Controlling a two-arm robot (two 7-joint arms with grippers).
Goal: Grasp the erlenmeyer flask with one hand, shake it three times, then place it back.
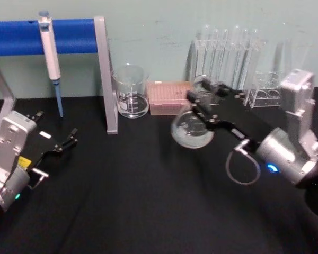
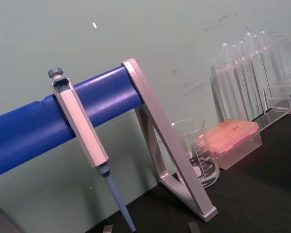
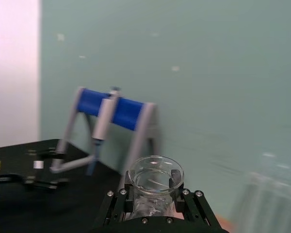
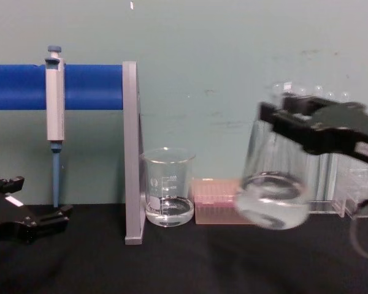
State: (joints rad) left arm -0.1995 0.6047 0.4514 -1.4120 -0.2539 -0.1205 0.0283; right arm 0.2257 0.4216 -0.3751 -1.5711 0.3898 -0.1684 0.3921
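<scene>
One hand (image 1: 200,101) pinched the flask (image 1: 191,129) in its jaws above the desk (image 1: 148,206) to shake it; the left gripper (image 1: 63,143) sat far left, jaws spread.

Beaker (image 1: 131,92): clear glass with white graduations, upright on the table, a little liquid at the bottom.
Pipette (image 1: 50,53): grey with a blue tip, hanging upright from the blue bar.
Blue bar (image 1: 69,36): horizontal, carried on a grey frame (image 1: 103,74) just beside the beaker.
Tip box (image 1: 167,98): pink, next to the beaker against the wall.
Test tubes (image 1: 228,50): clear, upright in a rack to the right of the tip box.
Table (image 1: 138,201): black surface.
</scene>
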